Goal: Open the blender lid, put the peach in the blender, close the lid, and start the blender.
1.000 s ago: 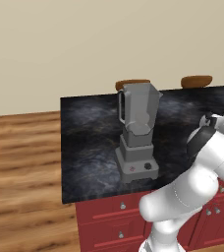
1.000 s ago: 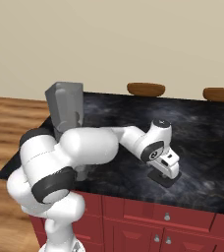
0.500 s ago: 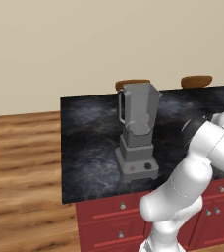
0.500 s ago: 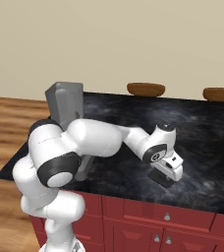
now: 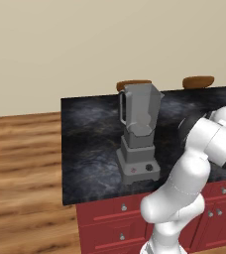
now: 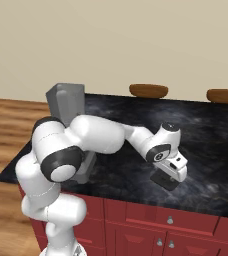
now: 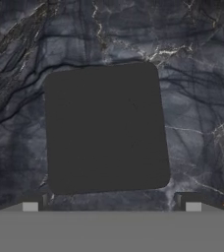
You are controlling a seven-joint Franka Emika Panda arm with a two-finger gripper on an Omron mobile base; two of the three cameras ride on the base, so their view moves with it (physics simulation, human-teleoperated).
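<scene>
You have the blender (image 5: 139,134) standing upright on the dark marbled counter (image 5: 90,139), toward the counter's front edge, jar open at the top with no cap on its rim. The side handle faces left in the left base view; the red mark and black knob sit on the front of the stepped base.

The blender lid (image 7: 105,127) lies flat on the counter, well apart from the blender, on the far side of the arm from it. In the right base view the lid (image 6: 166,182) sits right under the gripper (image 6: 173,172), near the counter's front edge.

Looking along the hand, you see the two finger tips (image 7: 30,205) spread wide, one to either side of the lid's near edge, with nothing between them: the gripper (image 7: 111,206) is parted and holds nothing. Whether the tips touch the lid cannot be told.

A sliver of orange shows at the lower right edge of the hand view, too small to identify.

Beyond the counter's back edge you see two brown stool tops (image 6: 148,90). Below the counter front are red cabinet drawers (image 6: 171,220).
</scene>
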